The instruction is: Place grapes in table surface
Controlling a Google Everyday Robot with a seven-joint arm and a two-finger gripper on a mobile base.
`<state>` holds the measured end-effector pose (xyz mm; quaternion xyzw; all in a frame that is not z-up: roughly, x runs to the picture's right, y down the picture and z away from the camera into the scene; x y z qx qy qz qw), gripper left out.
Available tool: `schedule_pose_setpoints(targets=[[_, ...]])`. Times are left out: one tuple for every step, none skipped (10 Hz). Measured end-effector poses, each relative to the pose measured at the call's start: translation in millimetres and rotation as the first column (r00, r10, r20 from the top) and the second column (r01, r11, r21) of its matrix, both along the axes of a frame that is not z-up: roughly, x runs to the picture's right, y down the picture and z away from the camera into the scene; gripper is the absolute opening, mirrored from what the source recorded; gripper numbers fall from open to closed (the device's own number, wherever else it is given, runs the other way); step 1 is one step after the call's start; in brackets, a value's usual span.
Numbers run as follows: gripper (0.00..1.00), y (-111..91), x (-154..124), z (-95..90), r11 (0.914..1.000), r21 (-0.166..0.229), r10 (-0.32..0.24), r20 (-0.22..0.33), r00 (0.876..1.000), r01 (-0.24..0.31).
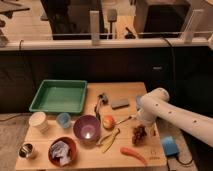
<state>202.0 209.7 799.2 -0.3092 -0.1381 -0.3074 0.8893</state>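
The grapes (139, 133) lay on the table surface (155, 157), between the apple (108, 121) and the table's right edge. The gripper (145, 125) hung just above them; whether it gripped them I cannot tell

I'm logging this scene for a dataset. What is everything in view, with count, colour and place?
Table: one, tan wood, centre.
Tray: one, green, back left.
Grapes: one bunch, dark purple-red, right side, below the gripper.
Carrot: one, orange, front right.
Apple: one, red-yellow, centre.
Purple bowl: one, centre.
Red bowl: one, front left, holding crumpled paper.
White cup: one, left.
Blue cup: one, beside the white cup.
Metal cup: one, front left corner.
Banana peel: one, yellow, front centre.
Blue sponge: one, right edge.
Grey block: one, back centre.
Gripper: one, white arm from the right, over the grapes.
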Motion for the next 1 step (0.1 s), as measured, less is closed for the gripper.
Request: schedule_pose_setpoints(targets=[[0.8, 0.0, 0.0, 0.0, 1.0, 0.0, 0.0, 0.0, 1.0, 0.0]])
